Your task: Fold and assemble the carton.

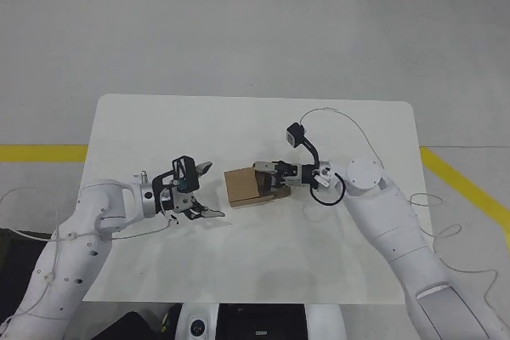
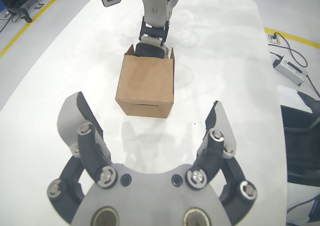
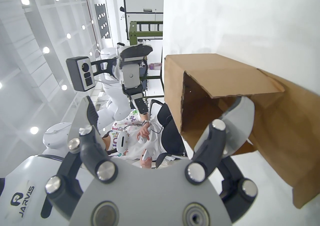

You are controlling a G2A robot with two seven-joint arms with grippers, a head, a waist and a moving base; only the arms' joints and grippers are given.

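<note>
A brown carton (image 1: 241, 187) lies on its side at the middle of the white table (image 1: 323, 255). Its closed end with a slot faces my left gripper (image 1: 211, 190); its open end with loose flaps faces the right arm. My left gripper (image 2: 147, 101) is open, a short way from the carton (image 2: 146, 82) and not touching it. My right gripper (image 1: 266, 172) is open, with one finger (image 3: 241, 109) inside the carton's (image 3: 215, 72) open end. The other finger (image 3: 88, 109) is outside, above the carton. One flap (image 3: 287, 137) lies flat on the table.
The table around the carton is bare white surface, with free room on every side. Past the table's edge, a power adapter and its cable (image 2: 290, 68) lie on the floor, beside a dark chair (image 2: 300, 127).
</note>
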